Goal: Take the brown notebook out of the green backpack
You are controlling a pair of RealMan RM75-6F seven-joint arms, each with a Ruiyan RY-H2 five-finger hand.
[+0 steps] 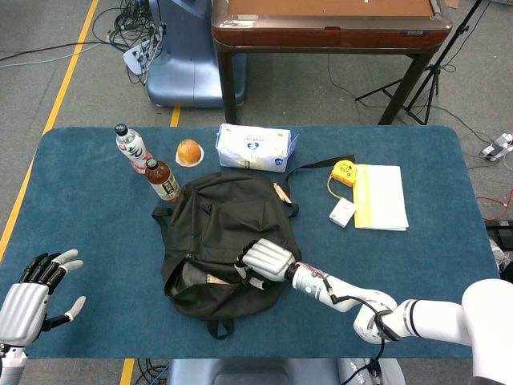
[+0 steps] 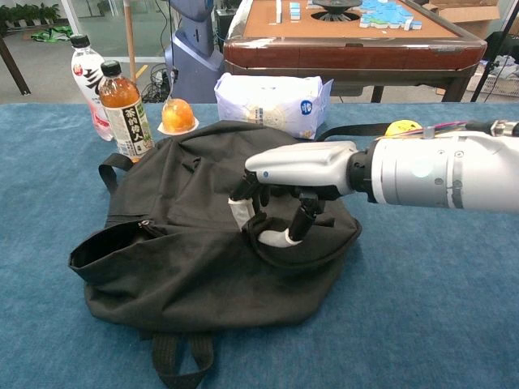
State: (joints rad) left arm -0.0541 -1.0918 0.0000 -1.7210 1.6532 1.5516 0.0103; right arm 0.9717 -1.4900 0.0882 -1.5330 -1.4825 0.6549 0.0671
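The dark green backpack (image 1: 220, 241) lies flat mid-table, its opening (image 2: 109, 247) facing the near left. My right hand (image 1: 268, 261) grips a fold of its top fabric near the opening, fingers curled under the cloth (image 2: 280, 235). A thin brown edge, apparently the brown notebook (image 1: 215, 280), peeks from the opening in the head view; the chest view shows only dark inside. My left hand (image 1: 36, 293) hovers at the table's near left corner, fingers spread, holding nothing.
Two drink bottles (image 1: 163, 180) and an orange cup (image 1: 189, 152) stand behind the bag on the left. A white tissue pack (image 1: 252, 147) lies behind it. A yellow tape measure (image 1: 345, 171), a small white box (image 1: 342, 212) and a white pad (image 1: 380, 196) lie to the right.
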